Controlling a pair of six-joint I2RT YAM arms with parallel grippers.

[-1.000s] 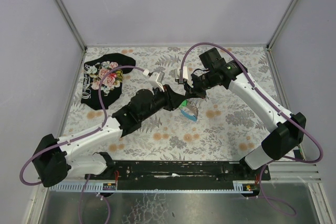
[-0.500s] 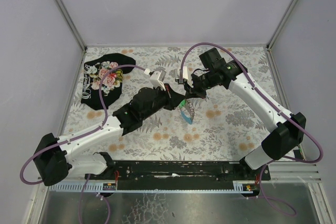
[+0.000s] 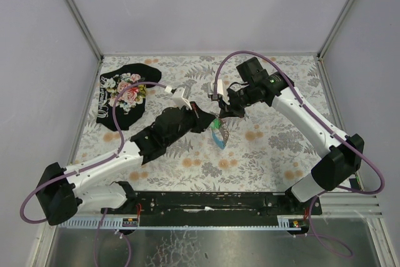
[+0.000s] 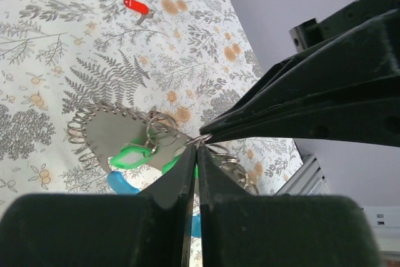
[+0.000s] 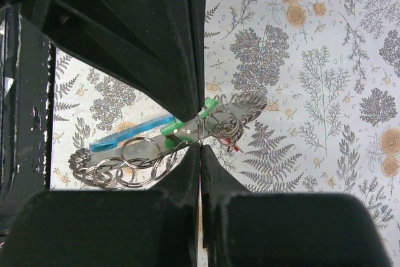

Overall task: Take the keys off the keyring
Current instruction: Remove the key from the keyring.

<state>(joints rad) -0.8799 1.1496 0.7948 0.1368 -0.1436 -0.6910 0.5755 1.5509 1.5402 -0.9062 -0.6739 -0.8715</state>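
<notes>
Both grippers meet above the middle of the table, tip to tip. My left gripper (image 4: 196,148) is shut on a thin silver ring of the keyring (image 4: 201,138). My right gripper (image 5: 200,149) is shut on the same keyring (image 5: 199,130) from the other side. Below them hang the grey fob (image 4: 109,134), green key heads (image 4: 132,155) and a light-blue piece (image 4: 120,182). Several loose rings (image 5: 134,153) dangle with them. In the top view the bundle (image 3: 219,136) hangs under the left gripper (image 3: 209,120) and right gripper (image 3: 222,112). One red-headed key (image 4: 135,5) lies alone on the cloth.
A black floral cloth (image 3: 122,95) lies at the back left of the patterned tablecloth (image 3: 275,154). Grey walls close in the table at the left, back and right. A metal rail (image 3: 212,207) with the arm bases runs along the near edge.
My left gripper has closed from partly open onto the ring. The left arm drew slightly back to the left, and the hanging fob swung a little left. The right arm held still.
</notes>
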